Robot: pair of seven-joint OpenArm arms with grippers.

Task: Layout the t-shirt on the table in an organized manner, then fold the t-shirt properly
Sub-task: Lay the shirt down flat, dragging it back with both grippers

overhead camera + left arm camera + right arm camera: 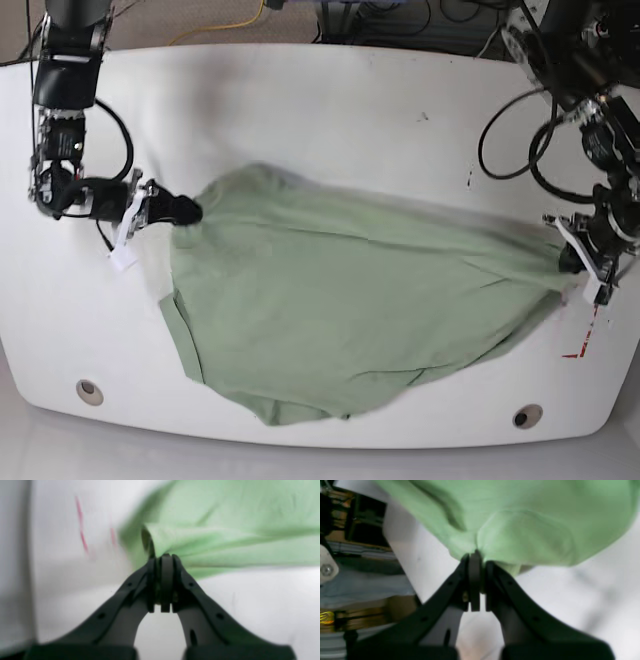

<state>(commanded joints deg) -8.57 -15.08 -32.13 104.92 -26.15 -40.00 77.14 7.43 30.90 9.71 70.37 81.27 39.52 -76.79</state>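
Two end effectors (both clamped), t-shirt (pixel 340 310) unlabelled

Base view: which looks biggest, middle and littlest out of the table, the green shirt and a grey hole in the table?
1. table
2. t-shirt
3. grommet hole; the other hole looks alike in size.

Your right tool (pixel 188 212) sits at the left of the base view, its arm dropping from the upper left corner and bending inward, fingers clamped tight on the t-shirt (pixel 340 320). Your left tool (pixel 570 258) sits at the right edge, arm descending from the upper right, also pinched closed on fabric.
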